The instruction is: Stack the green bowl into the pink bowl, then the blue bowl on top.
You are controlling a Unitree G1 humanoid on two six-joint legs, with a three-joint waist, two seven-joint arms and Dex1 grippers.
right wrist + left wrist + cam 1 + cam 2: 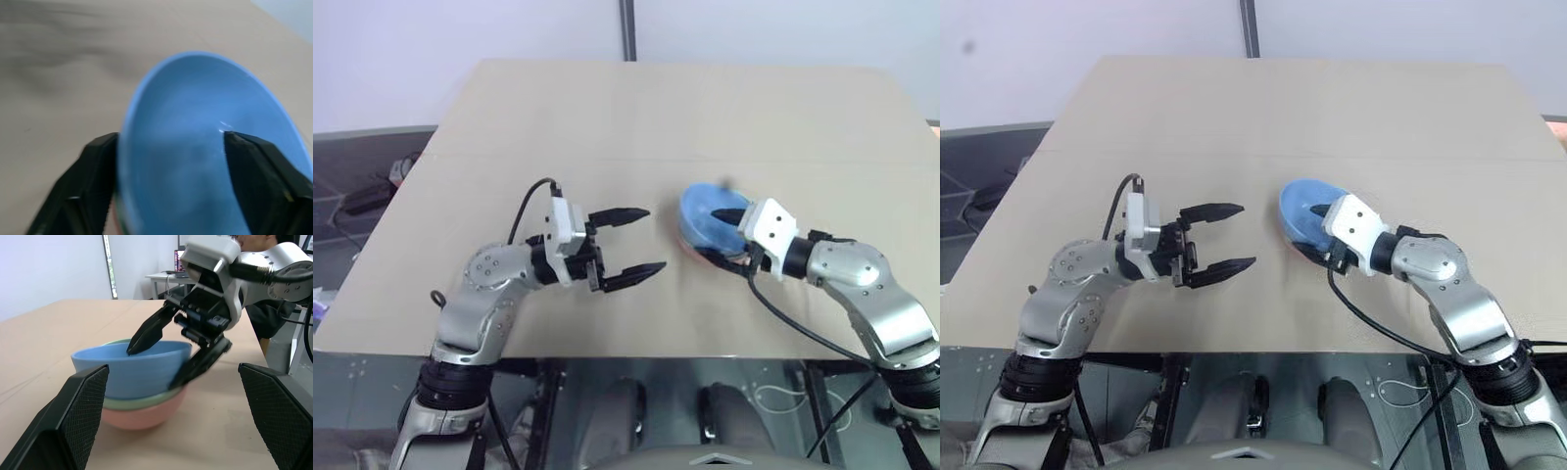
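Blue bowl nested in green bowl, pink bowl lowest; light, rigid, slick, grab by rim; right gripper straddles rim, fingers parted; left gripper spread wide, empty

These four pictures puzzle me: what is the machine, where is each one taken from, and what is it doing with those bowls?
It is a humanoid robot with two arms, each ending in a two-fingered black end effector. Two pictures come from cameras in its head, looking down over a tan table. The other two come from cameras on its wrists.

On the table stands one stack: the pink bowl at the bottom, the green bowl in it, the blue bowl on top.

The right end effector straddles the blue bowl's rim, one finger inside, one outside, with its jaws parted rather than pinching. The left end effector is wide open beside the stack, holding nothing.
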